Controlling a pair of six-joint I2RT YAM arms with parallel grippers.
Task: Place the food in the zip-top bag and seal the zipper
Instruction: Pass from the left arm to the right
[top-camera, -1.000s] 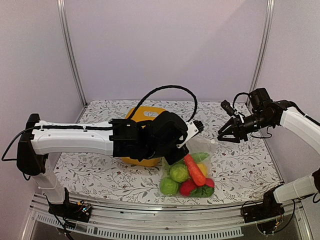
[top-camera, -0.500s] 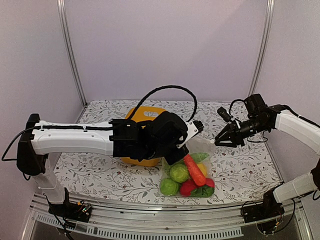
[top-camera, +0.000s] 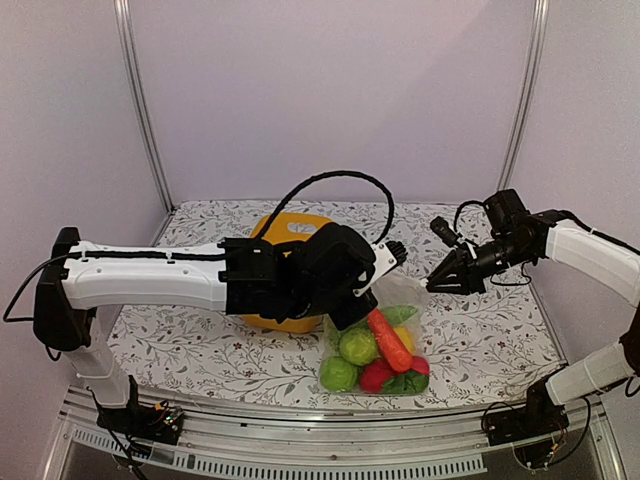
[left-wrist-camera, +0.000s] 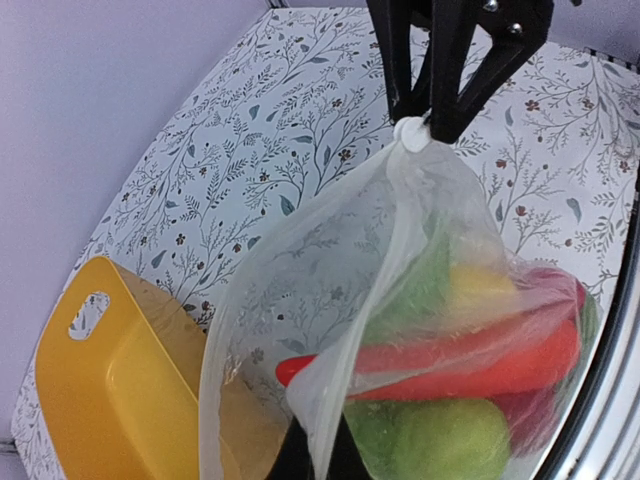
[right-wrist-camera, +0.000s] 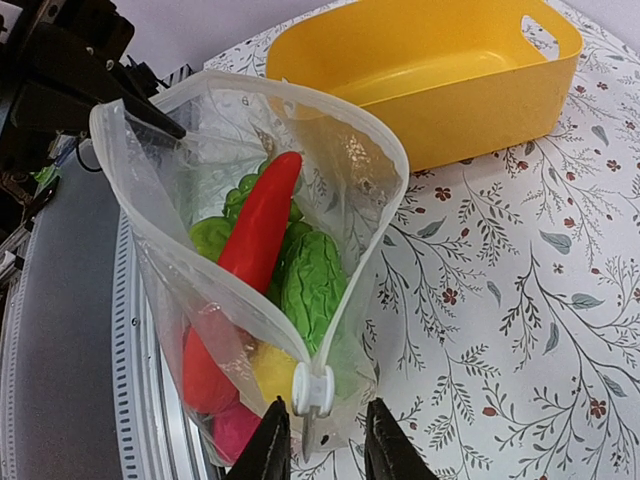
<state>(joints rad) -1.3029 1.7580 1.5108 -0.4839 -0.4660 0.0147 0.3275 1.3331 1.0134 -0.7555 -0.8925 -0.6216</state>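
The zip-top bag (right-wrist-camera: 345, 165) rested on the floral table (right-wrist-camera: 520, 330) beside the yellow basket (right-wrist-camera: 450, 90), mouth gaping, the food (right-wrist-camera: 262, 225) inside. The left gripper (left-wrist-camera: 318, 462) pinched one corner of the mouth; the right gripper (right-wrist-camera: 325, 445) was spread, fingers straddling the white slider (right-wrist-camera: 312, 388) on the zipper (right-wrist-camera: 215, 298)

Clear, crinkly plastic zip-top bag (right-wrist-camera: 345, 165): colourless, faintly milky along the folds. Small white slider tab (right-wrist-camera: 311, 388) at its 6 o'clock edge.

Inside the bag:
- long glossy red toy pepper (right-wrist-camera: 258, 225), which reads orange-red in the top view
- bumpy mid-green toy vegetable (right-wrist-camera: 313, 285) at the pepper's 4 o'clock
- yellow toy piece (right-wrist-camera: 272, 372) at 6
- pink-red toy piece (right-wrist-camera: 235, 428) at 7

Rectangular plastic basket (right-wrist-camera: 440, 70): plain warm yellow. Table cover (right-wrist-camera: 520, 300): white, printed with grey-green leafy sprigs and tiny brown-red flowers. Left arm (top-camera: 150, 275): white shell, black joints.
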